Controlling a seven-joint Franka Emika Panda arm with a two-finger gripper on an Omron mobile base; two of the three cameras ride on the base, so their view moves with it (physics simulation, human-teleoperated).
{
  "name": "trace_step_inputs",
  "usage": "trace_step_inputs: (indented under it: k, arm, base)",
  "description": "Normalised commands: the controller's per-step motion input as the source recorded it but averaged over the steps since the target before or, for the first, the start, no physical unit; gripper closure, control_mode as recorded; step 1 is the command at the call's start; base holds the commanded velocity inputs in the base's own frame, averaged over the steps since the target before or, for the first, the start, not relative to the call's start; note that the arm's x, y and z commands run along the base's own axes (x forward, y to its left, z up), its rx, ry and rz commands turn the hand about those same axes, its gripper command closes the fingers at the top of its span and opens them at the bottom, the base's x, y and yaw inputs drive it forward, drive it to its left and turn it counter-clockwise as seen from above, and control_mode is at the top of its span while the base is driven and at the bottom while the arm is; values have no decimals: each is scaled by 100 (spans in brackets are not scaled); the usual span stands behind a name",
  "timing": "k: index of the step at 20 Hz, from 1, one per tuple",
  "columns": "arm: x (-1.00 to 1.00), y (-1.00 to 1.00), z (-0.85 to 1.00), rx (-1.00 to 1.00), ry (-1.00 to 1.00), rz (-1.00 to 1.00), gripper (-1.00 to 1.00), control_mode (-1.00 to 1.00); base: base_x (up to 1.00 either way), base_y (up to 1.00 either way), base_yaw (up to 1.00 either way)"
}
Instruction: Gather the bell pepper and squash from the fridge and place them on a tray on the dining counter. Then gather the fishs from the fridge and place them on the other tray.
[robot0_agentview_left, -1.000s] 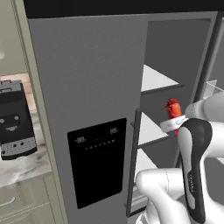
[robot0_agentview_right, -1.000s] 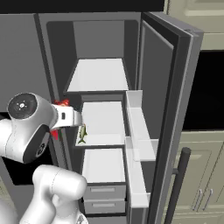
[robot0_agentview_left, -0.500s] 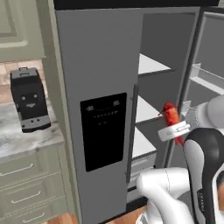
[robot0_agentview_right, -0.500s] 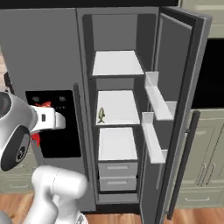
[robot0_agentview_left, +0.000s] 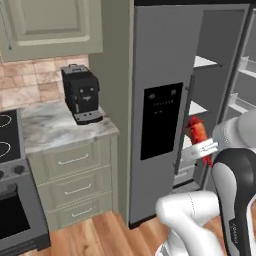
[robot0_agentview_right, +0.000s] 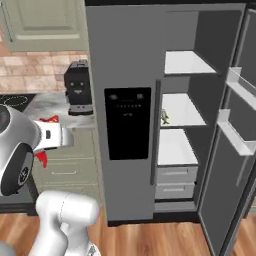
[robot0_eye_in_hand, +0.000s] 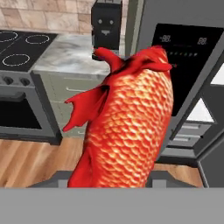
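My gripper (robot0_agentview_left: 202, 148) is shut on a reddish-orange fish (robot0_eye_in_hand: 127, 127), which stands upright between the fingers and looms large in the hand view. The same fish (robot0_agentview_left: 196, 131) hangs in front of the fridge's (robot0_agentview_left: 160, 65) shut left door, and its red fins (robot0_agentview_right: 48, 120) stick out beside my hand (robot0_agentview_right: 54, 138). The grey fridge (robot0_agentview_right: 125, 60) has its right door (robot0_agentview_right: 235, 125) swung open. A small olive-green fish (robot0_agentview_right: 164, 117) lies on the middle shelf. The bell pepper, squash, trays and dining counter are out of view.
A black coffee machine (robot0_agentview_left: 81, 94) stands on the marble worktop (robot0_agentview_left: 60, 127) with pale green drawers, left of the fridge. A black stove (robot0_agentview_left: 10, 150) sits further left. Green wall cabinets hang above. The floor is wood.
The whole picture has shifted: the base has backed off and turned left, so the worktop, coffee machine and stove have come into view. The red fish stays in my gripper.
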Motion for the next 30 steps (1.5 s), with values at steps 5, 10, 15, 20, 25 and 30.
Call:
trace_step_inputs:
  k: [5,10,15,20,25,30]
  arm:
    - [0,0,0,0,0,0,100,100]
    - [0,0,0,0,0,0,100,100]
    - [0,0,0,0,0,0,100,100]
    - [0,0,0,0,0,0,100,100]
    - [0,0,0,0,0,0,100,100]
    - [0,0,0,0,0,0,100,100]
  base:
    - [-47,100,-11]
    - [-37,100,-24]
    - [-43,100,-32]
    - [-35,64,-69]
    - [-5,1,-99]
    - [0,0,-100]
